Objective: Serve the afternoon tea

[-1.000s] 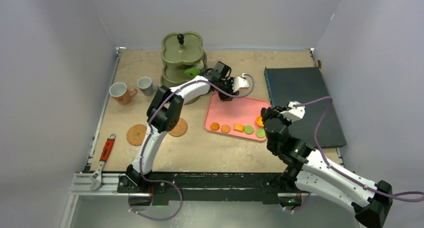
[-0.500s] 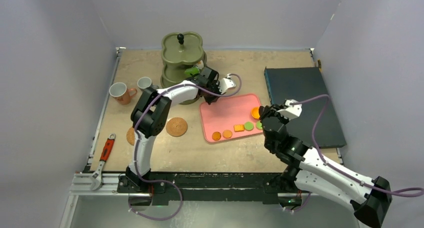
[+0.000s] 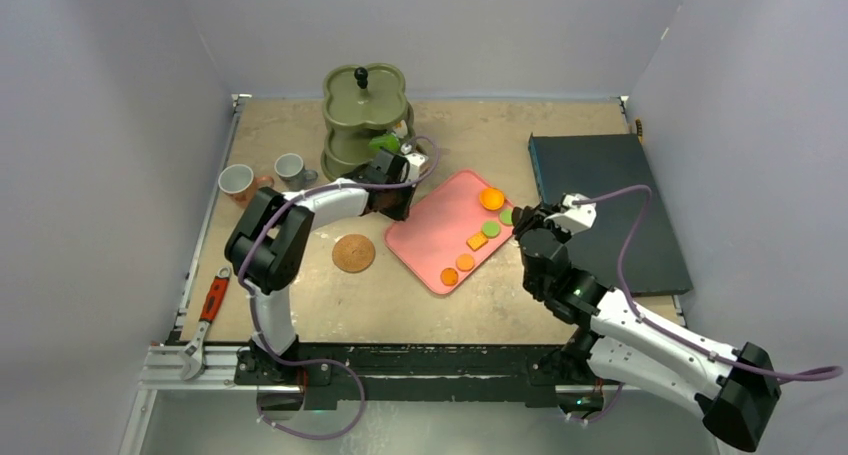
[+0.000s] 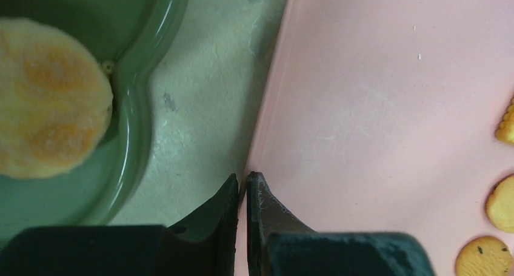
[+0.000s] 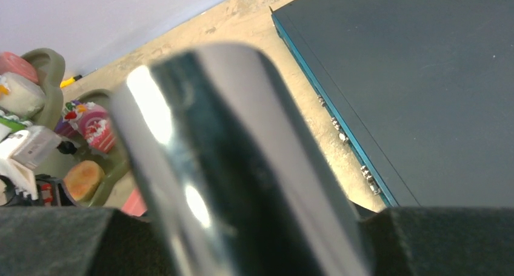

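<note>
Fingers (image 4: 259,197) of the left gripper (image 4: 243,182) are pinched shut on the tray (image 4: 376,106) rim, just beside the stand (image 3: 362,115). Tongs (image 5: 242,136) sit clamped in the right gripper (image 3: 538,220). Pastries (image 3: 477,242) lie loose along the tray's right side. Judged light, rigid, smooth and flat, so liable to slide. Grip each across its edges, gently.
</note>
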